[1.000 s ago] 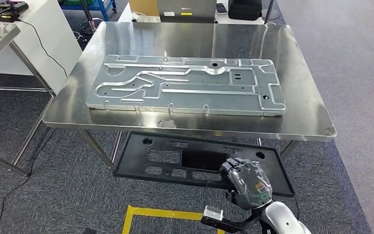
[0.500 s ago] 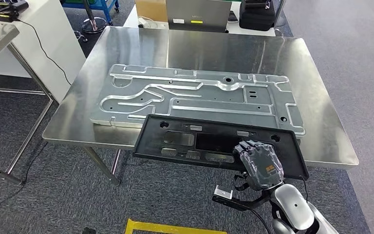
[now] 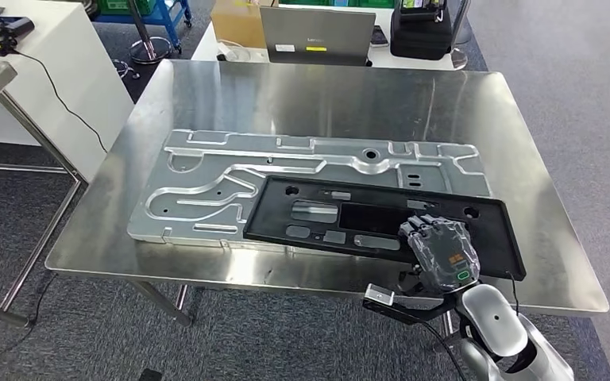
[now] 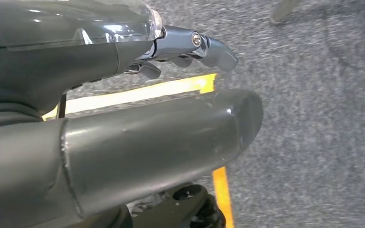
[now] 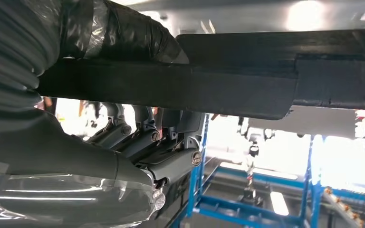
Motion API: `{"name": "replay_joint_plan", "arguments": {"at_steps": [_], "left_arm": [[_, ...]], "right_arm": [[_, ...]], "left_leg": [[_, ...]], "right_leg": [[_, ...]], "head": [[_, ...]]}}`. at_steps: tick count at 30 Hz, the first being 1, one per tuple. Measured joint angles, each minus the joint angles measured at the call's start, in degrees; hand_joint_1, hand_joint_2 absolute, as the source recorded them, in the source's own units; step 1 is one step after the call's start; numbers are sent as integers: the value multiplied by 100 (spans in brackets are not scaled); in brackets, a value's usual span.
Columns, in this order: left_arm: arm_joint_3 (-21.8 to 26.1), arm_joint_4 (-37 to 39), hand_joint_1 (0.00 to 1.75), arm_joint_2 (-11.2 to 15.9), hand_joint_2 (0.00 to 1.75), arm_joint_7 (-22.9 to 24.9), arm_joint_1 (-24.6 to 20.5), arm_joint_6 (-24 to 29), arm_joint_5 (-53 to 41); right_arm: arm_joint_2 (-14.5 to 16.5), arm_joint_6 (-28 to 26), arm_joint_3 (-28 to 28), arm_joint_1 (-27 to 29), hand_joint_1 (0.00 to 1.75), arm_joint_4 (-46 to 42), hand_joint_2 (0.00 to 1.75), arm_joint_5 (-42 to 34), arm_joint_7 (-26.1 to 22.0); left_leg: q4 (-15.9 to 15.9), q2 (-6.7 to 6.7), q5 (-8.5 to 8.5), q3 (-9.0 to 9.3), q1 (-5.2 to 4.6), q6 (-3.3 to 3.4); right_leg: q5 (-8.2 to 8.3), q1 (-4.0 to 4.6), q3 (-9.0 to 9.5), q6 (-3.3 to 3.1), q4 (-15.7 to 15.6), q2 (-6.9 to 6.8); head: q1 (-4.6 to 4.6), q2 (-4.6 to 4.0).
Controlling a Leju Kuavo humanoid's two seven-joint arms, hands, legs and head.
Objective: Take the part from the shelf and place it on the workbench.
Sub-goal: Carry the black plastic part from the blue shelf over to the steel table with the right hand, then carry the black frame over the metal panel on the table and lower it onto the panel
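1. Panel (image 3: 381, 222) — a long, flat, black plastic part — looks stiff and light, hovering over the desk (image 3: 326, 95).
2. Right hand (image 3: 441, 254) clamps its near edge — off-centre, so it may tip.

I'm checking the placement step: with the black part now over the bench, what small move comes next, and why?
Probably lower it and let go. The right hand grips the black part at its near edge, and the part already overlaps the silver plate on the workbench.
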Motion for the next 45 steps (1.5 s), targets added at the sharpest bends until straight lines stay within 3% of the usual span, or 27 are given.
{"name": "replay_joint_plan", "arguments": {"at_steps": [2, 4, 6, 8, 10, 11, 12, 13, 14, 16, 17, 18, 21, 23, 25, 27, 28, 30, 31, 32, 36, 38, 40, 41, 42, 43, 45], "left_arm": [[-2, 14, 0, 8, 0, 3, 22, 10, 21], [-4, 22, 0, 14, 0, 1, 30, 24, 37], [-6, 23, 0, 16, 0, -9, 37, 31, 45], [-12, 24, 0, 18, 0, -15, 39, 32, 45], [-22, 25, 0, 19, 0, -14, 41, 32, 45], [-27, 26, 0, 20, 0, -13, 45, 32, 45], [-30, 26, 0, 20, 0, -11, 50, 33, 45], [-32, 27, 0, 20, 0, -8, 53, 38, 45], [-34, 28, 0, 19, 0, -3, 57, 50, 45], [-36, 42, 0, 16, 87, 14, 42, 95, 49], [-37, 49, 0, 16, 131, 23, 34, 130, 45], [-38, 56, 0, 16, 131, 34, 25, 173, 38], [-44, 55, 0, 25, 0, 89, 3, 290, 16], [-45, 55, 0, 27, 0, 118, -19, 277, 38], [-45, 56, 0, 27, 0, 131, -15, 219, 65], [-44, 56, 0, 31, 0, 138, 3, 180, 79], [-44, 56, 0, 36, 0, 139, 7, 167, 83], [-43, 56, 0, 51, 0, 138, 1, 129, 100], [-43, 56, 0, 57, 0, 137, -8, 98, 115], [-42, 56, 0, 63, 0, 134, -12, 68, 132], [-41, 56, 0, 70, 0, 121, -7, 5, 159], [-40, 56, 0, 69, 0, 117, -21, -8, 159], [-38, 56, 0, 71, 0, 117, -25, -25, 160], [-36, 56, 0, 71, 0, 117, -24, -36, 161], [-35, 56, 0, 71, 0, 117, -23, -46, 162], [-34, 56, 0, 71, 0, 117, -22, -55, 162], [-34, 56, 0, 70, 0, 115, -23, -73, 165]], "right_arm": [[-17, -80, -111, 41, 175, 21, 175, 4, 27], [-56, -129, -274, 137, 175, 22, 175, -78, 33], [-97, -123, -497, 259, 175, 15, 175, -190, -2], [-121, -106, -722, 351, 175, 18, 175, -267, -43], [-131, -86, -912, 455, 175, 39, 175, -311, -66], [-134, -74, -987, 513, 175, 57, 175, -326, -74], [-135, -61, -1052, 569, 175, 77, 175, -343, -83], [-137, -49, -1110, 617, 175, 100, 175, -362, -92], [-137, -40, -1160, 660, 175, 123, 175, -381, -99], [-136, -14, -1259, 734, 87, 188, 87, -416, -112], [-135, 6, -1306, 769, 44, 218, 44, -431, -121], [-134, 24, -1355, 805, 0, 244, 0, -447, -132], [-128, 46, -1496, 905, 0, 273, 0, -489, -165], [-116, 48, -1556, 960, 0, 284, 0, -506, -172], [-90, 49, -1589, 1023, 0, 306, 0, -523, -178], [-51, 46, -1616, 1091, 0, 332, 0, -539, -187], [-33, 42, -1631, 1119, 0, 343, 0, -547, -191], [-4, 30, -1659, 1155, 0, 360, 0, -562, -191], [10, 24, -1670, 1168, 0, 367, 0, -571, -193], [21, 20, -1680, 1181, 0, 373, 0, -578, -196], [58, 6, -1712, 1225, 0, 381, 0, -585, -206], [66, -2, -1730, 1236, 0, 384, 0, -585, -207], [75, -9, -1735, 1253, 0, 390, 0, -585, -208], [83, -12, -1735, 1267, 0, 394, 0, -585, -208], [93, -13, -1735, 1284, 0, 398, 0, -584, -208], [102, -17, -1735, 1297, 0, 401, 0, -581, -209], [112, -31, -1735, 1307, 0, 398, 0, -561, -211]], "left_leg": [[-303, 9, 397, 41, -40, 85], [-363, 2, 356, 120, -53, 169], [-477, -15, 315, 281, -36, 248], [-558, -23, 250, 436, -27, 306], [-574, -32, 146, 562, -28, 326], [-574, -39, 84, 637, -28, 324], [-572, -45, 18, 726, -29, 317], [-571, -49, -52, 824, -29, 305], [-574, -50, -123, 902, -29, 288], [-555, -58, -247, 1022, -37, 235], [-556, -63, -289, 1033, -41, 203], [-550, -67, -311, 1057, -45, 170], [-426, -54, -368, 1040, -56, 79], [88, -27, -567, 778, -36, 19], [762, -15, -849, 351, -12, -34], [946, -13, -836, 115, 2, -54], [742, -11, -656, 144, 4, -48], [1, -10, -176, 386, 2, -17], [-289, -11, -56, 478, -10, 9], [-458, -14, 36, 529, -24, 41], [-567, -8, 206, 532, -27, 186], [-618, 9, 289, 489, -7, 260], [-614, 19, 347, 399, -17, 292], [-605, 22, 379, 345, -21, 293], [-591, 24, 410, 289, -24, 287], [-573, 24, 440, 232, -24, 277], [-525, 20, 493, 135, -22, 239]], "right_leg": [[-107, 0, 104, 75, -16, 7], [-104, 0, 148, 160, 3, 5], [-76, -11, 80, 219, 246, -8], [-206, -29, -258, 261, 806, -12], [-488, -37, -747, 299, 1349, -13], [-572, -40, -928, 314, 1452, -14], [-540, -43, -1034, 319, 1389, -16], [-356, -44, -1057, 315, 1160, -17], [-27, -43, -1032, 301, 824, -20], [577, -12, -997, 233, 285, -27], [743, 7, -1002, 188, 168, -30], [770, 24, -1015, 144, 144, -32], [741, -8, -907, 37, 53, -29], [709, -28, -811, -20, 0, -37], [662, -29, -760, -51, -8, -40], [622, -30, -712, -52, -6, -34], [608, -31, -682, -46, -2, -29], [589, -30, -632, -25, 7, -22], [585, -26, -631, -3, 12, -15], [584, -22, -639, 25, 18, -10], [527, -28, -669, 164, 65, -1], [172, -41, -789, 215, 422, -8], [-303, -50, -1016, 262, 1120, -13], [-441, -56, -1083, 281, 1403, -14], [-470, -63, -1064, 293, 1516, -14], [-384, -70, -922, 300, 1389, -15], [-130, -85, -384, 291, 615, -18]], "head": [[-5, 0], [-11, 0], [-10, 0], [-9, 0], [-10, 0], [-10, 0], [-10, 0], [-10, 0], [-9, 0], [-9, 0], [-6, 0], [-5, 0], [-1, 0], [-1, 0], [-1, 0], [-2, 0], [-2, 0], [-1, 0], [-1, 0], [0, 0], [0, 0], [2, 0], [2, 0], [2, 0], [2, 0], [2, 0], [2, 0]]}}
